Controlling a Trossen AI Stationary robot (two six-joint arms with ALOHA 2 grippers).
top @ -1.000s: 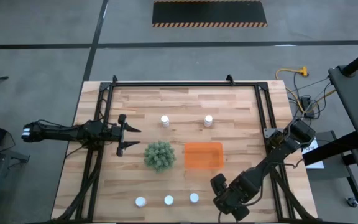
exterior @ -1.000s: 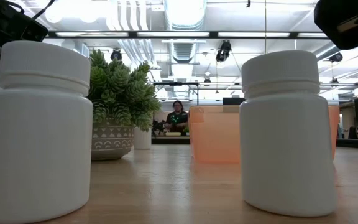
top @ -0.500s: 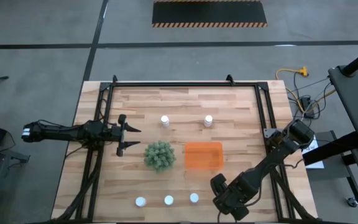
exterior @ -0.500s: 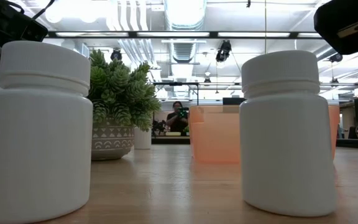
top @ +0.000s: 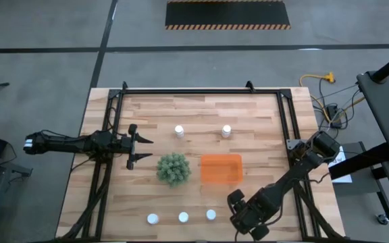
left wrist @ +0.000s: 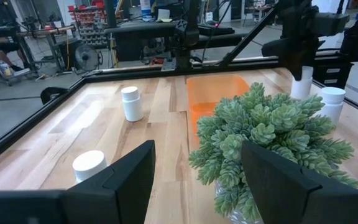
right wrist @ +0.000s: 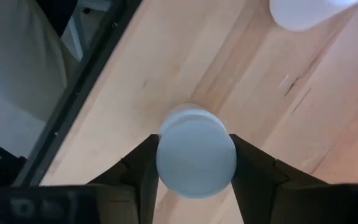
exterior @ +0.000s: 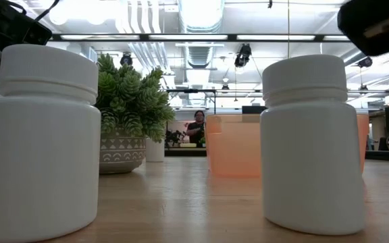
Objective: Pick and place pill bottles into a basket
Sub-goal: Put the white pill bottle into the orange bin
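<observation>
Five small white pill bottles show in the high view. Two stand at the far middle (top: 179,130) (top: 226,130), and three stand in a row near the front edge (top: 153,219) (top: 183,217) (top: 211,214). The orange basket (top: 221,168) sits mid-table, right of the green plant (top: 173,168). My right gripper (top: 239,202) hangs over the front edge, right of that row, shut on another pill bottle (right wrist: 196,152), which the arm hides from above. My left gripper (top: 138,140) waits open at the table's left side. My right gripper pinches the pill bottle's round top (right wrist: 166,155) between its two fingers (right wrist: 140,167), one on each side. The fingers come from above, pointing steeply down. The bottle stands upright with its base on the wooden table.
A black metal frame (top: 286,128) runs along the table's left, far and right sides. The neighbouring bottle (right wrist: 303,12) stands close to the held one. In the low view two bottles (exterior: 46,142) (exterior: 313,142) fill the foreground. A person stands far off in the room.
</observation>
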